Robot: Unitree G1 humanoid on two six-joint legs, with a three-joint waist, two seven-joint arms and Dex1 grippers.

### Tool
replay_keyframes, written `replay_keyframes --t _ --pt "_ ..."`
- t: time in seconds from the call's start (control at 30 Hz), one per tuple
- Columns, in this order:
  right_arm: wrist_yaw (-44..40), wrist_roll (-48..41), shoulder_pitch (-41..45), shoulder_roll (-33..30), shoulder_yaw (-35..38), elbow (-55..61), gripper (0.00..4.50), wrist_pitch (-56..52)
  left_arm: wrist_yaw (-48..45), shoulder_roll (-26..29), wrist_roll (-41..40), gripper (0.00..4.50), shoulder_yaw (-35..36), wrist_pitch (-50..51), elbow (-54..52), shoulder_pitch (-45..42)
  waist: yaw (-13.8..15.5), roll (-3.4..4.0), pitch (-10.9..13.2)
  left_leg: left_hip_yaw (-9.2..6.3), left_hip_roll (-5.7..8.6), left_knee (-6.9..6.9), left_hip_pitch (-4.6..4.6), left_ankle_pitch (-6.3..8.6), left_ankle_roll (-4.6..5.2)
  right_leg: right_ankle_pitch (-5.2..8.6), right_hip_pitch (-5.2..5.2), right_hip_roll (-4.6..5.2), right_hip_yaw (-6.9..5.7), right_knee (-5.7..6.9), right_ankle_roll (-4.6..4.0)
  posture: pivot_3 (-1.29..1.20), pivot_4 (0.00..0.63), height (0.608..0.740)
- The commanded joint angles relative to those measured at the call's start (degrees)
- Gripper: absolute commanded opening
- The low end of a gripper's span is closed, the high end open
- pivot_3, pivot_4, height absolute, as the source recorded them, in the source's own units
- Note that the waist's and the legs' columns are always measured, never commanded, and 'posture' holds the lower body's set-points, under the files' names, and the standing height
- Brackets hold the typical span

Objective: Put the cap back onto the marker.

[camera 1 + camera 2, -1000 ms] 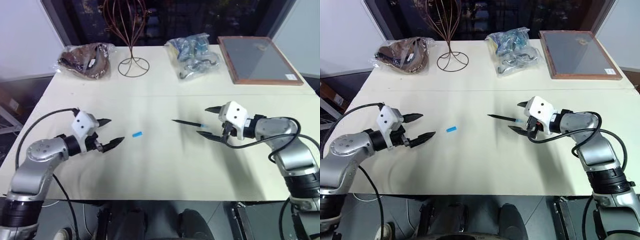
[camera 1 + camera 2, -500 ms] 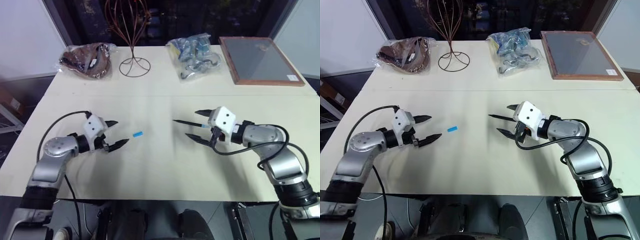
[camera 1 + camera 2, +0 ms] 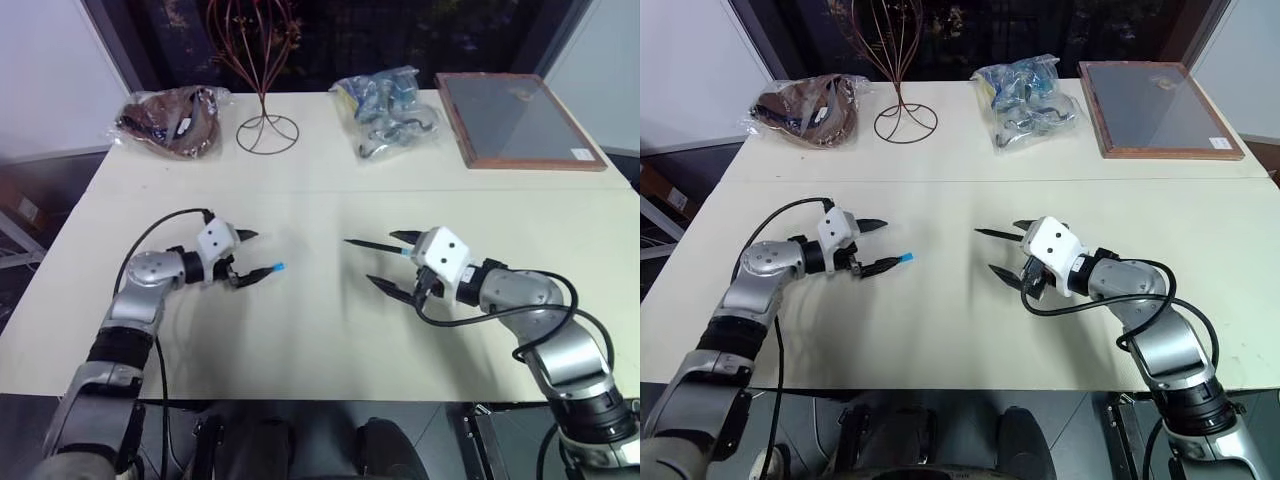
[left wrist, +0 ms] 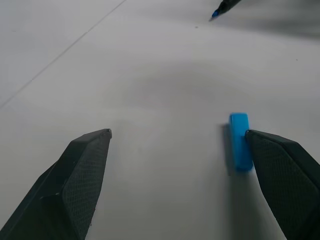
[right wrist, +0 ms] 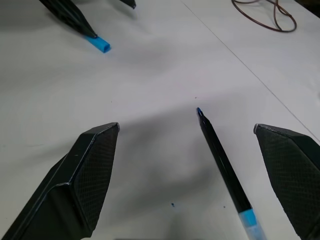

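Observation:
The cap (image 3: 277,268), a tiny bright blue cylinder, lies on the white table (image 3: 310,340) left of centre. My left gripper (image 3: 258,254) stands open just left of it. In the left wrist view the cap (image 4: 239,141) lies right against the inner tip of one finger (image 4: 280,170), and I cannot tell whether they touch. The marker (image 3: 378,246), thin and black with a light-blue band, lies flat right of centre, tip pointing left. My right gripper (image 3: 381,258) is open and low over it, and the marker (image 5: 222,162) runs between its two fingers.
Along the far edge stand a brown bagged bundle (image 3: 170,118), a wire stand (image 3: 264,130), a clear bag of small items (image 3: 390,110) and a wood-framed board (image 3: 515,120). A seam crosses the table behind both grippers.
My left gripper has moved right and forward until one fingertip is at the cap. My right gripper has shifted left and now straddles the marker. Cap and marker have not moved.

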State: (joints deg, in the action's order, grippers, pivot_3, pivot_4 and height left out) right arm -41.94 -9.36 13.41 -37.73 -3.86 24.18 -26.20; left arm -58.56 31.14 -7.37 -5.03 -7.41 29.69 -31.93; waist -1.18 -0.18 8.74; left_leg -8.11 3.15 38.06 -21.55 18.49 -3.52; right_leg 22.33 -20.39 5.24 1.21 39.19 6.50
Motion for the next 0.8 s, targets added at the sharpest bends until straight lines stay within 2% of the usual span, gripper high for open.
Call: replay_keyframes --t 0.03,0.33,0.8 --pt "1.0 -0.6 -0.3 0.2 1.4 3.1 4.5 -0.3 -1.3 0.0 0.7 4.48 -0.5 -1.6 0.8 -1.0 0.0 0.0 0.0 0.0 0.0 0.0 0.0 0.0 0.0 0.0 0.0 0.0 0.0 0.0 0.0 0.0 0.15 0.74" --pt "1.7 -0.6 0.0 0.4 0.9 2.4 4.5 -0.2 -4.0 0.4 0.5 4.48 -1.1 -3.2 -3.1 1.2 0.0 0.0 0.0 -0.02 -0.01 0.0 0.0 0.0 0.0 0.0 -0.01 0.0 0.0 0.0 0.0 0.0 0.15 0.74" --pt "1.2 -0.4 1.3 0.9 0.2 1.2 4.5 0.6 -2.4 1.4 1.2 4.48 -1.0 1.2 -7.0 5.3 0.0 0.0 0.0 -0.03 -0.02 0.01 0.01 0.0 0.0 0.0 0.0 0.0 0.01 0.01 0.0 0.0 0.15 0.74"
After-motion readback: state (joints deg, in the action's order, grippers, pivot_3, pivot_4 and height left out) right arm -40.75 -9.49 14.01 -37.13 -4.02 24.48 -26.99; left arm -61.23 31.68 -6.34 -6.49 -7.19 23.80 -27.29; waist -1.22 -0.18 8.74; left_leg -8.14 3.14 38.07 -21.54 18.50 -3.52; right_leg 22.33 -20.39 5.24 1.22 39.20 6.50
